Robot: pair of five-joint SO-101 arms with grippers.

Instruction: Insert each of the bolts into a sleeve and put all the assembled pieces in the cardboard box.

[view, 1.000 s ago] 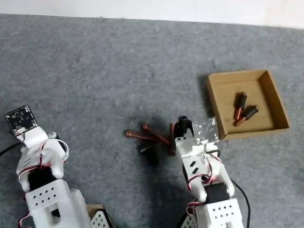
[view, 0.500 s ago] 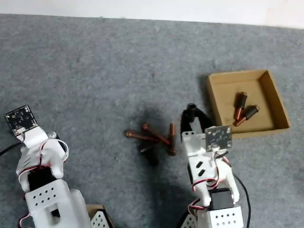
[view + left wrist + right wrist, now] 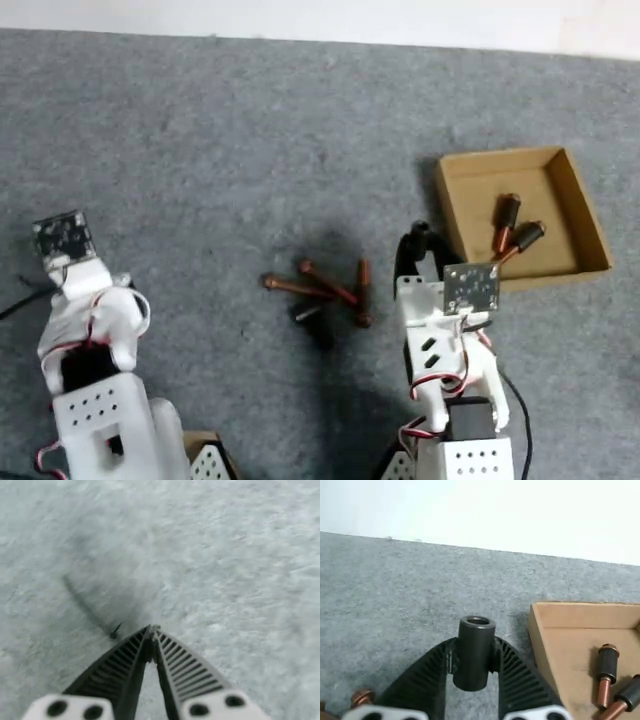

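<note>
My right gripper is shut on a black sleeve, held upright above the grey carpet. In the high view this gripper hangs just left of the cardboard box. Two bolt-in-sleeve pieces lie inside the box. Three copper bolts lie fanned on the carpet left of the right arm, with another black sleeve just below them. My left gripper is shut and empty, pointing down at bare carpet at the near left.
The table is covered in grey carpet, with a white wall edge along the far side. A small cardboard piece shows at the near edge beside the left arm's base.
My right gripper has risen from beside the bolts with the sleeve in it and swung right toward the box. The left arm's wrist has shifted slightly.
</note>
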